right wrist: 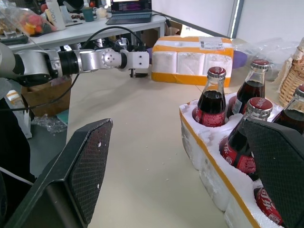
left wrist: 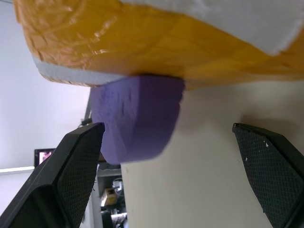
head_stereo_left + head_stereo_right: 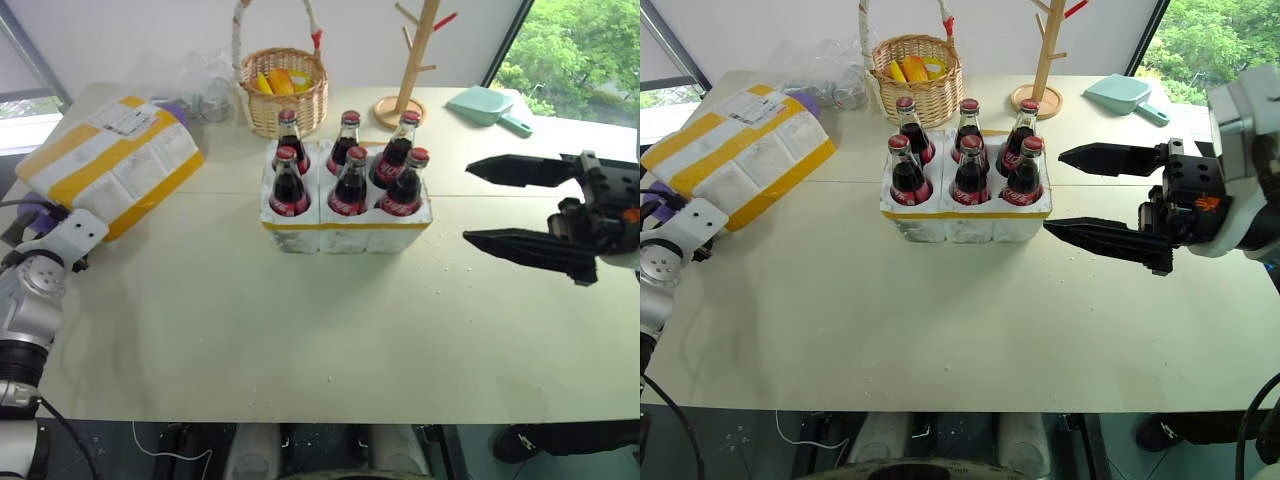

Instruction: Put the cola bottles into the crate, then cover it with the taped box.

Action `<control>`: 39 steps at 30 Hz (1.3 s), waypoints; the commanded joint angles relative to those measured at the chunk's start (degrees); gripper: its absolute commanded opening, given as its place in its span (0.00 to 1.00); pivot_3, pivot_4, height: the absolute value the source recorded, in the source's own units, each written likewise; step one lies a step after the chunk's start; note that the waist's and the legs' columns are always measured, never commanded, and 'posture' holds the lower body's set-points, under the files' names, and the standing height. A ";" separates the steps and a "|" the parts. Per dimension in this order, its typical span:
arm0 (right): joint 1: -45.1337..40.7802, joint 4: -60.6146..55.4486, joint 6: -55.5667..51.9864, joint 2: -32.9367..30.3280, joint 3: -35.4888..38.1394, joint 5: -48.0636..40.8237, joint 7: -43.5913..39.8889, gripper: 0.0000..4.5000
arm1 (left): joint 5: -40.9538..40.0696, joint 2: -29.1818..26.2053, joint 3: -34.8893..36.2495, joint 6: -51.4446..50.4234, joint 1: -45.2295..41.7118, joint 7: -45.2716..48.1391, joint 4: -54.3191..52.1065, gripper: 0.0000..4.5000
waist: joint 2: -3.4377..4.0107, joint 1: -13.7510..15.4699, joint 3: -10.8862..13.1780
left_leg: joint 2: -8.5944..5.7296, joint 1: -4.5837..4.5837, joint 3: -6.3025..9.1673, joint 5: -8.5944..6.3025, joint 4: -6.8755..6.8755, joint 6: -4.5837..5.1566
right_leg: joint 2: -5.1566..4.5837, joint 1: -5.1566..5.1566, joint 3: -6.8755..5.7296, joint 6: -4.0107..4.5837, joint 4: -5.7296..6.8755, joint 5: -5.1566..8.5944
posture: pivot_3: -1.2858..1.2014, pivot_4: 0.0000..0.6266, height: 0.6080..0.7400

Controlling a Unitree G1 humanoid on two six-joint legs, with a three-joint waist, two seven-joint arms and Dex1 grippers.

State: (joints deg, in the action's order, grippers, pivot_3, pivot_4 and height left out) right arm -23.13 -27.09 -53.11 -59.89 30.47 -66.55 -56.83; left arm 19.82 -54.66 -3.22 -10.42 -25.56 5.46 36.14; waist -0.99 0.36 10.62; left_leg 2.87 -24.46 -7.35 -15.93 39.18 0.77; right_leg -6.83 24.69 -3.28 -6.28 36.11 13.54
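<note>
Both grippers stand fully open and hold nothing. Your left gripper (image 2: 166,175) faces the near end of the box (image 3: 110,160), which lies tilted at the upper left of the head views, a purple block (image 2: 135,118) fixed to that end as a handle. Your right gripper (image 3: 1090,195) hangs level at the right of the frame, just beside the crate (image 3: 965,220), apart from it. All six bottles (image 3: 350,170) already sit upright in the crate's wells at centre frame, so the step in hand appears to be taking up the box. Set the left fingers (image 2: 71,166) around the purple block, which sits between them now. Leave the right gripper where it is while lifting, since the left lifts the box alone. Keep it level on the carry and clear of the caps. The left wrist view shows the block attached to the end of the box, which the head views barely reveal. The right wrist view shows the left arm reaching toward the box end, and a desk with a laptop (image 1: 128,9) behind.
</note>
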 commanded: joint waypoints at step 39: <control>4.50 2.03 8.32 -1.22 0.25 6.32 0.44 1.00 | -0.69 -0.85 -1.33 25.37 -30.94 8.82 -3.47 0.26 | -0.58 0.09 -0.14 | -0.06 0.01 -0.12 0.01 0.11 0.01 | 0.02 -0.05 -0.01 -0.02 0.01 -0.01 | 0.52 0.24 1.00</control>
State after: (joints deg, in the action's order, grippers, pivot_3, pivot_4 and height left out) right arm -18.08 -24.49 -46.16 -61.41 30.42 -60.76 -56.86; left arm 20.46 -55.63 -5.28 14.74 -55.56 12.00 35.85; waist -1.58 0.45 10.48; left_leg 2.82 -24.44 -7.49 -15.90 39.30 0.74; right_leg -6.80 24.64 -3.29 -6.30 36.13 13.53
